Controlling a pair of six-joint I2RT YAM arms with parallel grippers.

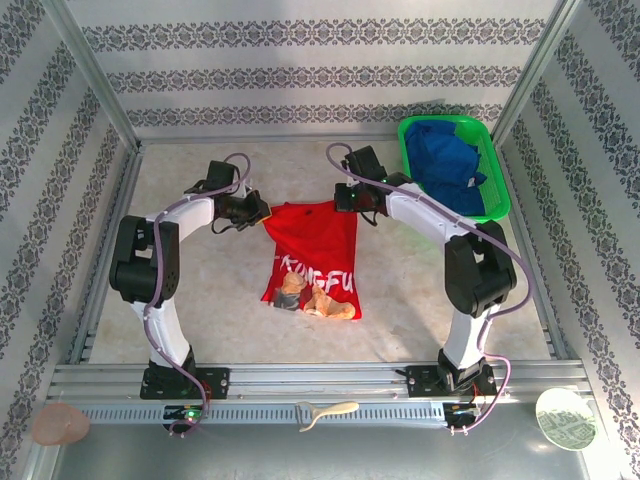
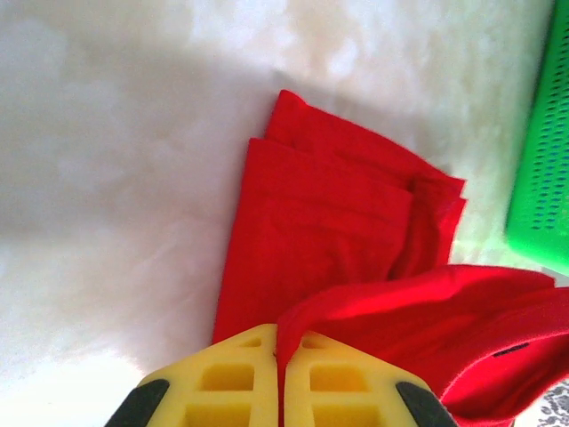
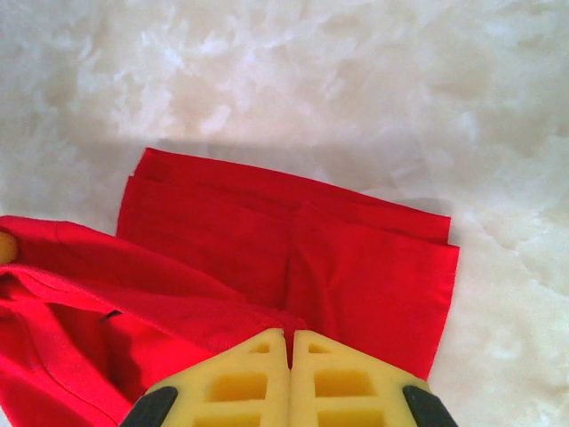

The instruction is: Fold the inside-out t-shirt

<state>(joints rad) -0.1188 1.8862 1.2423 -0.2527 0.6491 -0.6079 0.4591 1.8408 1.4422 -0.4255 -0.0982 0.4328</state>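
While the shirt (image 1: 318,245) lies in layers in the middle of the surface (image 1: 230,300), both hands grip its far edge. The left hand (image 2: 278,342) has its yellow fingers pinched together on a raised fold of red cloth at the far left corner. The right hand (image 3: 290,336) is clamped the same way on the far right corner. White lettering faces up toward the shirt's near end. At the far right, a green basket (image 1: 408,145) holds a blue garment (image 1: 445,162).
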